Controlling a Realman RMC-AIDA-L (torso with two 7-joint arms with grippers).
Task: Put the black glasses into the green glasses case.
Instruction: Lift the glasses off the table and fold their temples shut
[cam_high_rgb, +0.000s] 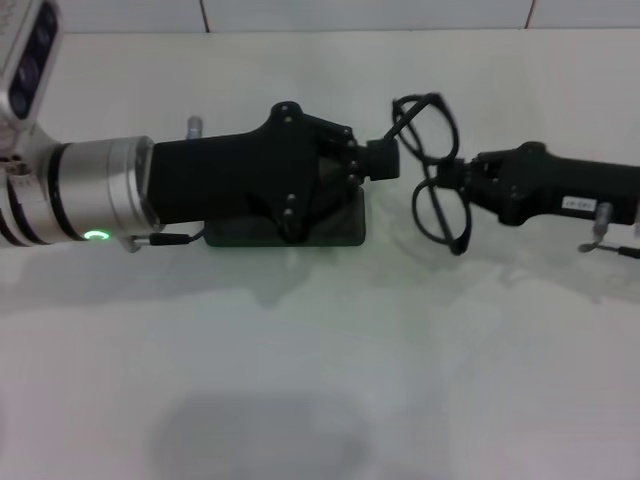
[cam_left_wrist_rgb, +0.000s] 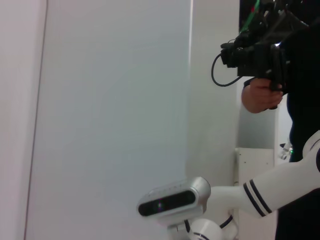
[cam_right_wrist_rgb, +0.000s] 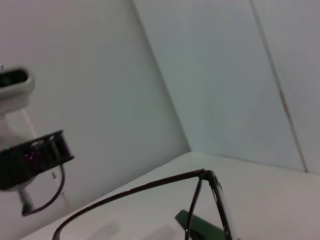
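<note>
The black glasses (cam_high_rgb: 432, 170) hang in the air between my two grippers, lenses facing up, right of the green glasses case (cam_high_rgb: 345, 228). My right gripper (cam_high_rgb: 452, 180) comes in from the right and is shut on the glasses at the bridge. My left gripper (cam_high_rgb: 385, 160) reaches from the left above the case and hides most of it; its fingers are drawn together at the glasses' near rim and temple arm. In the right wrist view the glasses' frame (cam_right_wrist_rgb: 202, 176) is close up, with a corner of the green case (cam_right_wrist_rgb: 200, 227) below it.
The case stands on a white table (cam_high_rgb: 320, 380) with a tiled wall behind. The left wrist view shows only a wall, my own right wrist camera (cam_left_wrist_rgb: 170, 201) and a person holding a camera (cam_left_wrist_rgb: 260, 60) off the table.
</note>
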